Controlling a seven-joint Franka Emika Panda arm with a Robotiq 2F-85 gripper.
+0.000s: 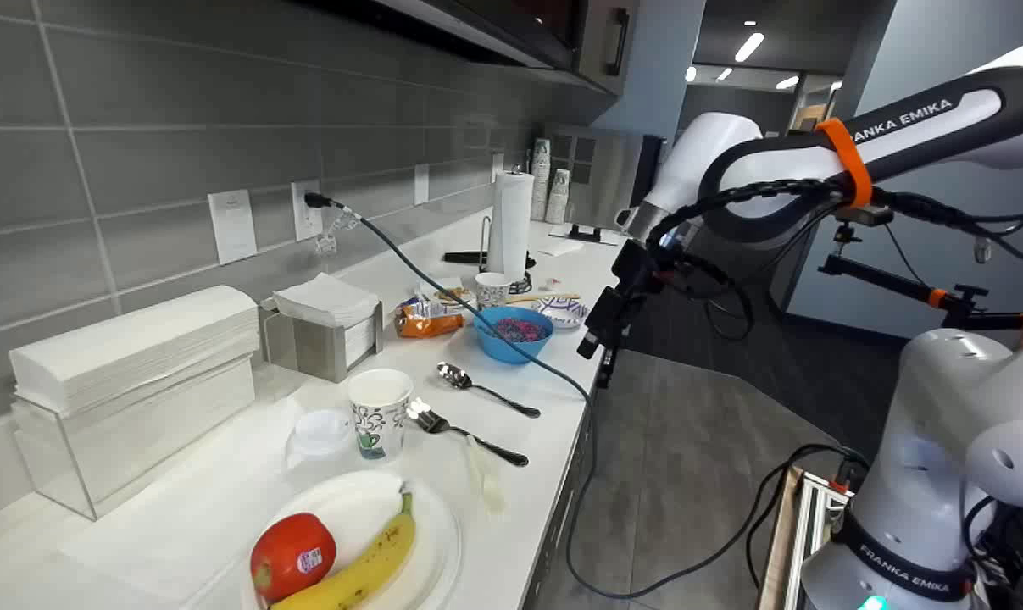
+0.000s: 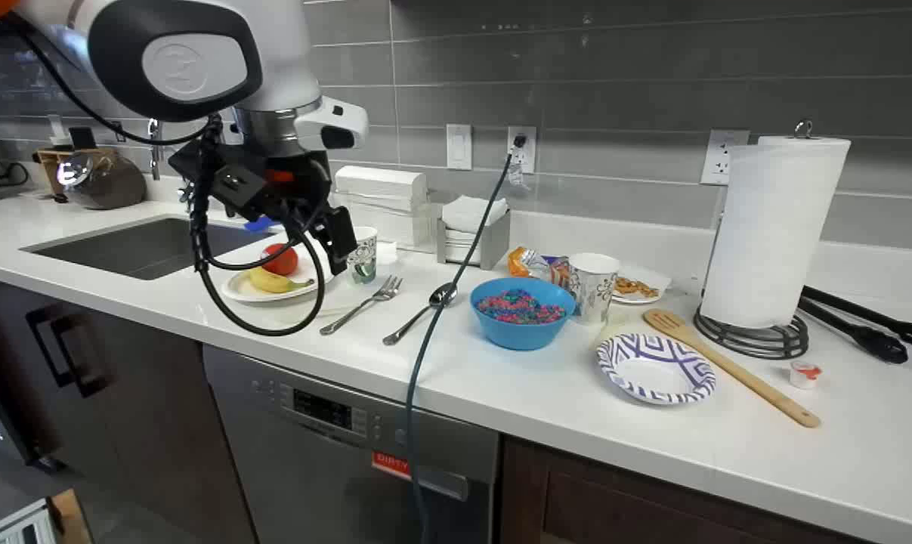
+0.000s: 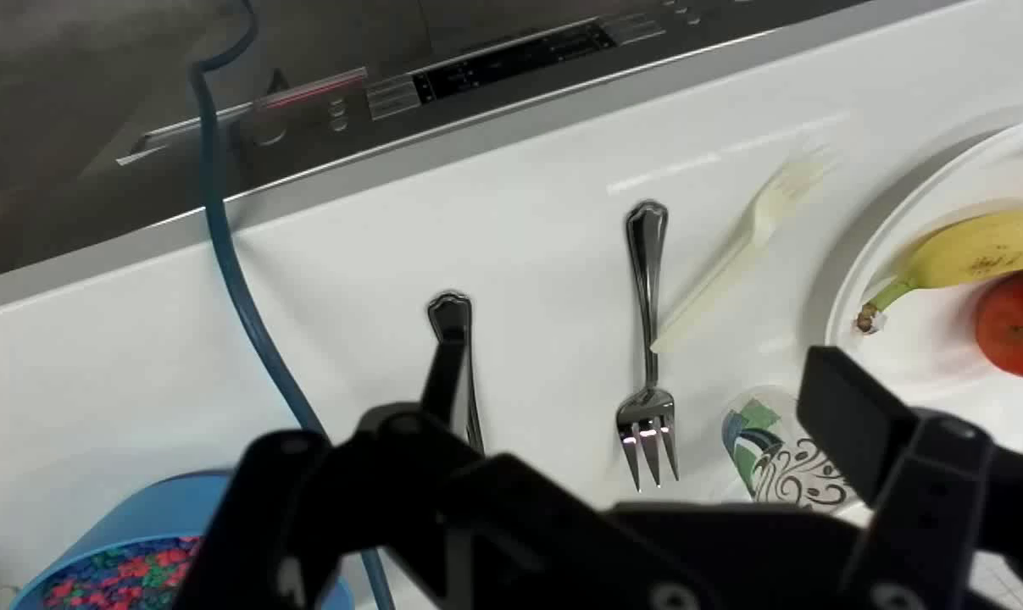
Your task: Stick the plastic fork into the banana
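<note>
Your end effector [image 3: 651, 398] stands wide and empty, likely for grasping. The plastic fork [image 3: 757, 235] lies near the front edge of the counter [image 3: 477, 220]; the banana [image 3: 986, 250] rests on the plate [image 3: 926, 347], which presumably limits rolling.

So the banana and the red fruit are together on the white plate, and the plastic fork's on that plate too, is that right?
Not quite: the plastic fork isn't on the white plate. The wrist view shows it lying on the counter beside the plate, near the metal fork. The banana and the red fruit do share the plate.
</note>
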